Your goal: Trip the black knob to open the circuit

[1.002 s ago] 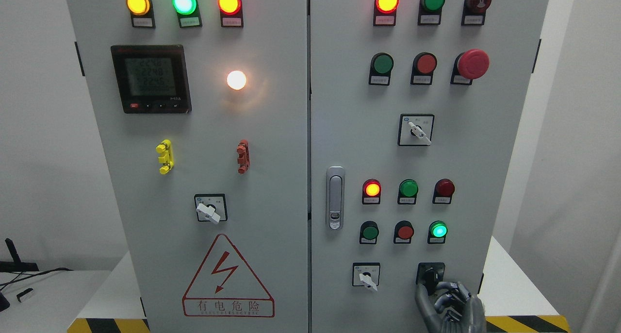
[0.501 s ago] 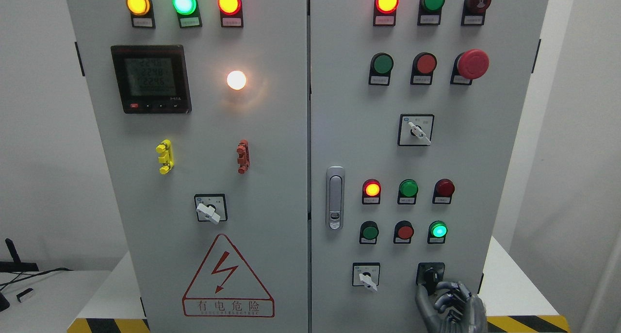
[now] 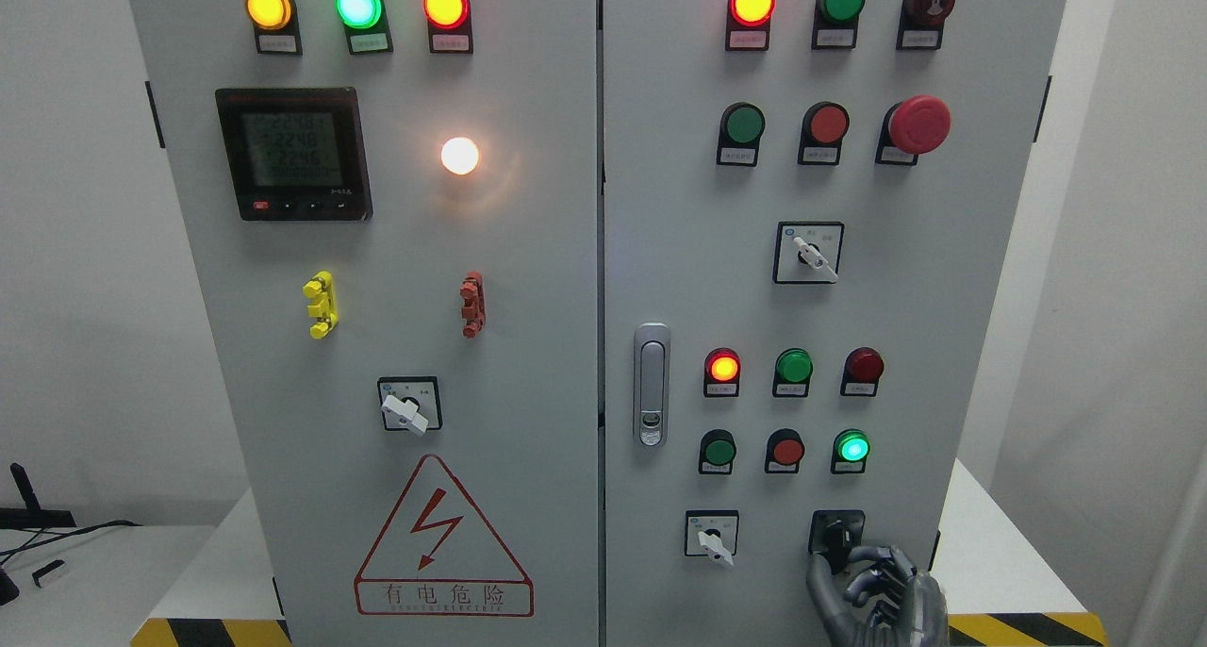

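Observation:
The black knob [image 3: 836, 535] sits on its black square plate at the lower right of the cabinet's right door [image 3: 679, 279]. My right hand [image 3: 837, 560] comes up from the bottom edge, just below and to the right of the knob. Its grey thumb [image 3: 817, 581] rises on the left and its curled fingers [image 3: 877, 564] reach in from the right, closing on the knob's lower end. The palm hides the panel below the knob. My left arm does not show.
A white-handled selector switch [image 3: 713, 537] stands left of the knob, with a lit green lamp [image 3: 852, 447] above the knob. A door latch [image 3: 651, 383] is by the centre seam. Yellow-black hazard tape [image 3: 1023, 628] edges the white bench under the cabinet.
My right hand has stayed in place, its fingers still curled at the knob. The knob and the lamps look the same.

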{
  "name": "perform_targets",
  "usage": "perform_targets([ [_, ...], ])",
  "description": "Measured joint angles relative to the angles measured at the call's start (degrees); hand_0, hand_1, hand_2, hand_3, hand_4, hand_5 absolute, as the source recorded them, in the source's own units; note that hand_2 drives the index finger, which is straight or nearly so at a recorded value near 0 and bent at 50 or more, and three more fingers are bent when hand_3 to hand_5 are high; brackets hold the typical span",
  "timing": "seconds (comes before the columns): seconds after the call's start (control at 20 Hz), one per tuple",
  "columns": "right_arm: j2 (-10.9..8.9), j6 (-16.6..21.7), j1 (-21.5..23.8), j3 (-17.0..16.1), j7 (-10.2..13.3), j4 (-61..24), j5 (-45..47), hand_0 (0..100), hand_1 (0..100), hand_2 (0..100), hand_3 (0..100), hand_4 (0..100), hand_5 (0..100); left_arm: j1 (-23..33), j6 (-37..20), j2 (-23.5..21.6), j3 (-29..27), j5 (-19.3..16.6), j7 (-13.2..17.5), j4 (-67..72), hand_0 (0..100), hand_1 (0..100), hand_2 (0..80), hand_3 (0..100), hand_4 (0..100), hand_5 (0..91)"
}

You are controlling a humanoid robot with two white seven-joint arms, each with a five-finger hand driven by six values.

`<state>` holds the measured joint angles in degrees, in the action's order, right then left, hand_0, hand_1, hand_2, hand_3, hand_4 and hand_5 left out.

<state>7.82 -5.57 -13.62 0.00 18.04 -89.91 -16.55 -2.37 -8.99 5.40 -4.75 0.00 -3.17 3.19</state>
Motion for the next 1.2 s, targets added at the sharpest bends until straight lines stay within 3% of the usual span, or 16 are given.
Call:
perform_targets([
  [1.2, -0.11, 2.10, 0.55, -0.01, 0.14, 0.22, -2.14, 28, 78, 53, 84, 84, 97, 0.00, 0.00, 0.00, 0.00, 0.00, 0.00, -0.01, 12, 39, 0.0, 0, 0, 0.0],
])
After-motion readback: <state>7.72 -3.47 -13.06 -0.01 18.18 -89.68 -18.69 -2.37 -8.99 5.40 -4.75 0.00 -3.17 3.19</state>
